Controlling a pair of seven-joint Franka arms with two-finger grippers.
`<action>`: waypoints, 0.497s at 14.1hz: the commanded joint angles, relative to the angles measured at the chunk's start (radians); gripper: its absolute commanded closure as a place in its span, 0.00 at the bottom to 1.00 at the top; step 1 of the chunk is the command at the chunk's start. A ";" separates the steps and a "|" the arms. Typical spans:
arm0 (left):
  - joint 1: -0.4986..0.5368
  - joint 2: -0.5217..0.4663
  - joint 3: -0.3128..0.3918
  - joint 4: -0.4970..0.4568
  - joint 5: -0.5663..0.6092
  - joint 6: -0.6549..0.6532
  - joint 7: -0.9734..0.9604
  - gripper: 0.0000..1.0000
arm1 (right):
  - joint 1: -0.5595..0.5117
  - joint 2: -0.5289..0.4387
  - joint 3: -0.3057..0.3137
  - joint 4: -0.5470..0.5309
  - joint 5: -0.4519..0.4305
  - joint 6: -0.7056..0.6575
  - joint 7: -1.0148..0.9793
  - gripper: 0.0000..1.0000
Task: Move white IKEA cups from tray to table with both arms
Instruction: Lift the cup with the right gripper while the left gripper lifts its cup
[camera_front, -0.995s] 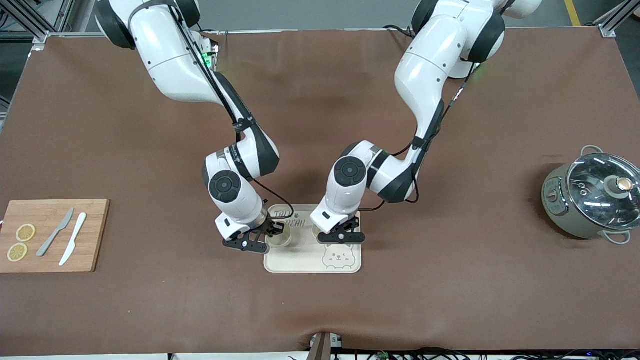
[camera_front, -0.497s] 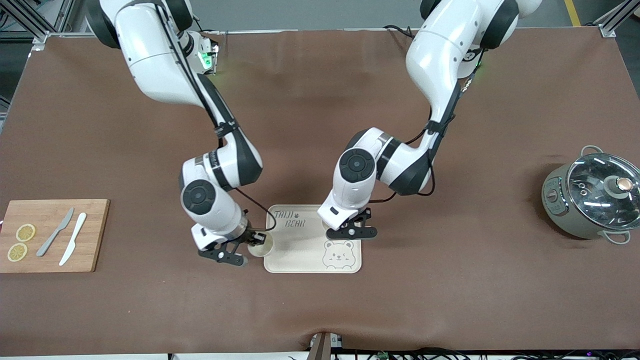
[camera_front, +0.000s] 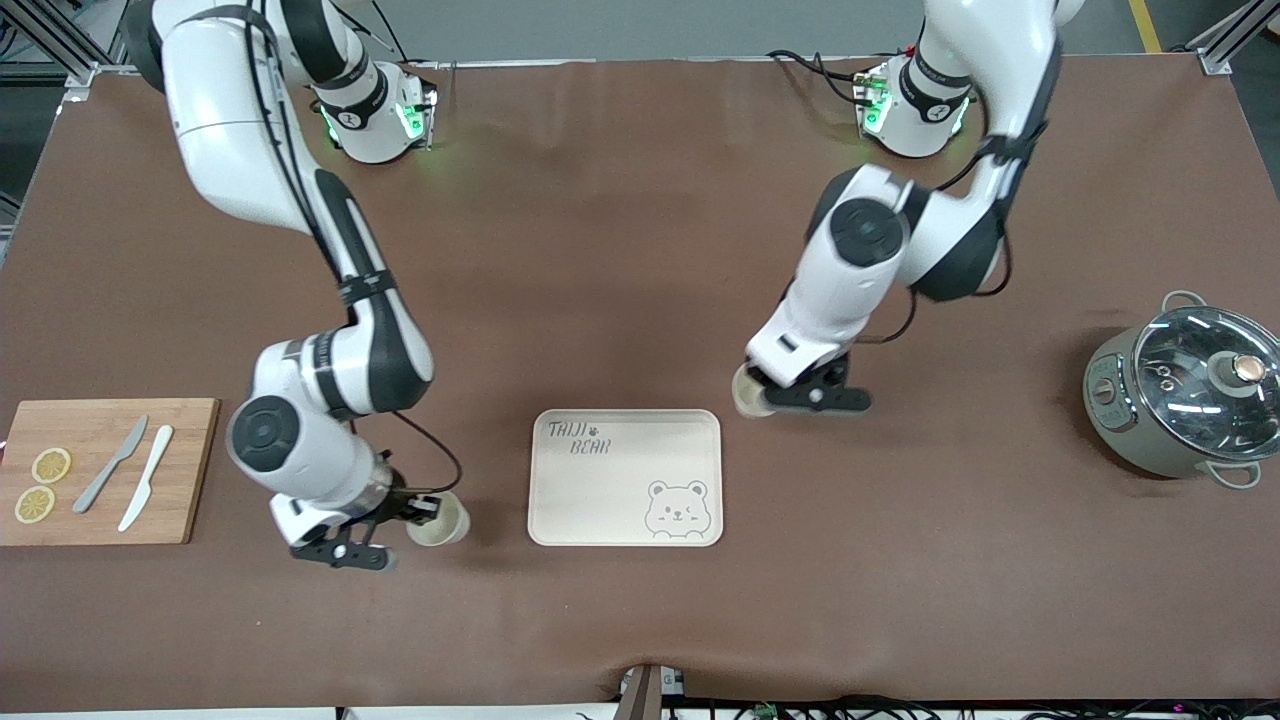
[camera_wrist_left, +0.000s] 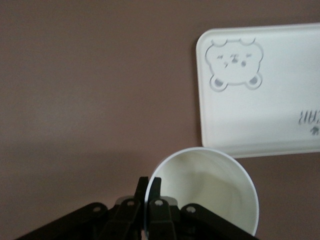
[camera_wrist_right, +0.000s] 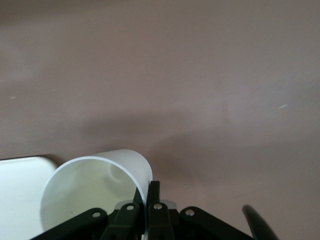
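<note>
I am pinching one cup's (camera_wrist_right: 95, 192) wall in my right gripper (camera_wrist_right: 148, 200) and the other cup's (camera_wrist_left: 202, 192) wall in my left gripper (camera_wrist_left: 148, 192), both clear of the bare tray (camera_front: 625, 478). I am aiming to lower each level onto the table (camera_front: 640, 620) before releasing. My wrists are hiding both bases, so I cannot tell whether either is touching down.

I see bare table (camera_front: 620, 250) all around the empty tray (camera_front: 625, 490). A cutting board (camera_front: 105, 470) with knives sits at the right arm's end, a lidded pot (camera_front: 1180, 395) at the left arm's end; both stand well apart from the tray.
</note>
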 joint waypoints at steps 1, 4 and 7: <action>0.043 -0.236 -0.001 -0.297 -0.016 0.063 0.119 1.00 | -0.099 -0.008 0.020 0.002 -0.009 -0.016 -0.162 1.00; 0.090 -0.380 -0.001 -0.503 -0.013 0.141 0.223 1.00 | -0.179 0.000 0.021 -0.001 -0.004 -0.010 -0.276 1.00; 0.149 -0.445 -0.003 -0.649 -0.013 0.233 0.315 1.00 | -0.213 0.003 0.020 -0.007 -0.002 -0.010 -0.284 1.00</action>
